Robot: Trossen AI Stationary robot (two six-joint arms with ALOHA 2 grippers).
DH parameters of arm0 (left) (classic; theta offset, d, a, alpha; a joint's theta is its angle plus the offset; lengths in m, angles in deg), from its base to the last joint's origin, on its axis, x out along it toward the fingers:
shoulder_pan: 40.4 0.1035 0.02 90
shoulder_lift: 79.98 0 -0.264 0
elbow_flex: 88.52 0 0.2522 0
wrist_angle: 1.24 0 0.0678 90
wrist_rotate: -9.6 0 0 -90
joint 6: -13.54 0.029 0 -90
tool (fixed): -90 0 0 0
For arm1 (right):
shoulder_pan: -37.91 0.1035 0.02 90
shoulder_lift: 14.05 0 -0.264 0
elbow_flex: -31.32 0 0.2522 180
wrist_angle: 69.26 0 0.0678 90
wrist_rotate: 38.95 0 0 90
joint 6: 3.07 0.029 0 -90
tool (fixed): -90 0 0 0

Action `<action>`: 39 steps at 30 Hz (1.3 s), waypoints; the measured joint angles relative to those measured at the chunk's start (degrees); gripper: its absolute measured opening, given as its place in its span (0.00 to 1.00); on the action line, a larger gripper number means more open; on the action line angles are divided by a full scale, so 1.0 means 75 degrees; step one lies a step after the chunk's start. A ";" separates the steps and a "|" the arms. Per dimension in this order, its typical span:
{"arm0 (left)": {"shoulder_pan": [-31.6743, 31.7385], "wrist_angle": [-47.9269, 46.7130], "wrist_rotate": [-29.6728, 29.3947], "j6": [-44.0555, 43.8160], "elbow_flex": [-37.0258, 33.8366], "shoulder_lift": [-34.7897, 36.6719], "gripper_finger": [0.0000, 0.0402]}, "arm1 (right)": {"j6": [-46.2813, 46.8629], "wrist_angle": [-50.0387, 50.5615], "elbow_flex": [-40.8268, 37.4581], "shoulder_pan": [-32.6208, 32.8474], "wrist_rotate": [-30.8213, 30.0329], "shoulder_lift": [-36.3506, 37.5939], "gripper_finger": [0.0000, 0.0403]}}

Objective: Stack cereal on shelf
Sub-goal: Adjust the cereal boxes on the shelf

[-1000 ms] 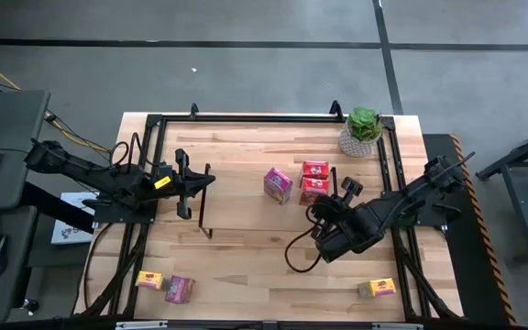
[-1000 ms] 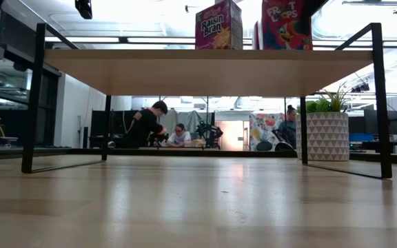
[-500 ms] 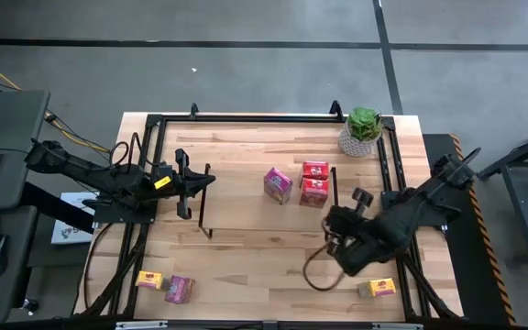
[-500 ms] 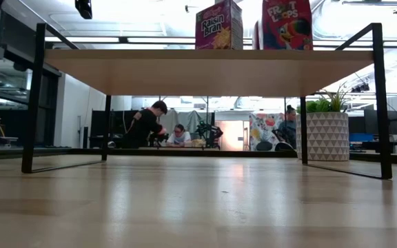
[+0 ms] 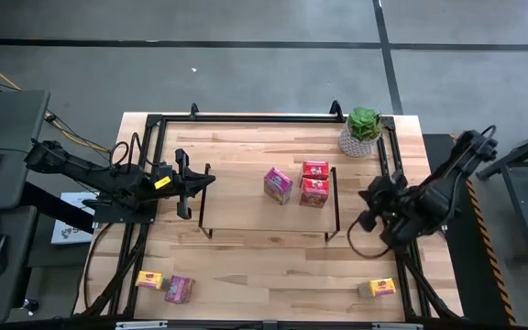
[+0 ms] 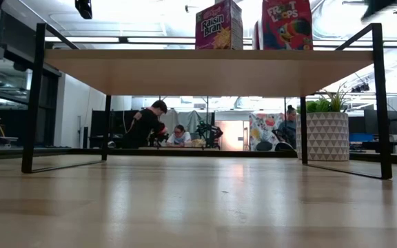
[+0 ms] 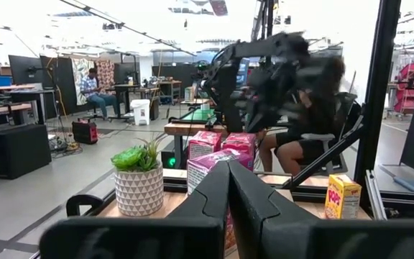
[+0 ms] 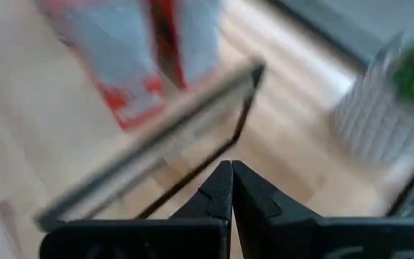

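Three cereal boxes [image 5: 301, 183] stand on the shelf [image 5: 236, 197] mid-table. The plant [image 5: 362, 131] sits at the far right corner; three more boxes [image 5: 167, 285] lie along the table's [image 5: 246, 266] near edge.

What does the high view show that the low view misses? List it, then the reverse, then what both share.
Only the high view: the left arm, with its shut gripper at the light-wood shelf's left end; a yellow cereal box, another yellow box and a magenta-pink box on the tabletop's near edge.
Only the low view: the shelf's underside, and people in the room behind.
Both: the light-wood shelf, the boxes on it, the potted green plant, and the shut right gripper beyond the shelf's right end.
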 joint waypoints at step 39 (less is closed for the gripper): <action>0.0994 0.1426 0.1561 0.0397 0.1698 -0.4892 0.28 | -1.1850 -1.5032 -0.4880 0.0210 -0.0442 0.1717 0.00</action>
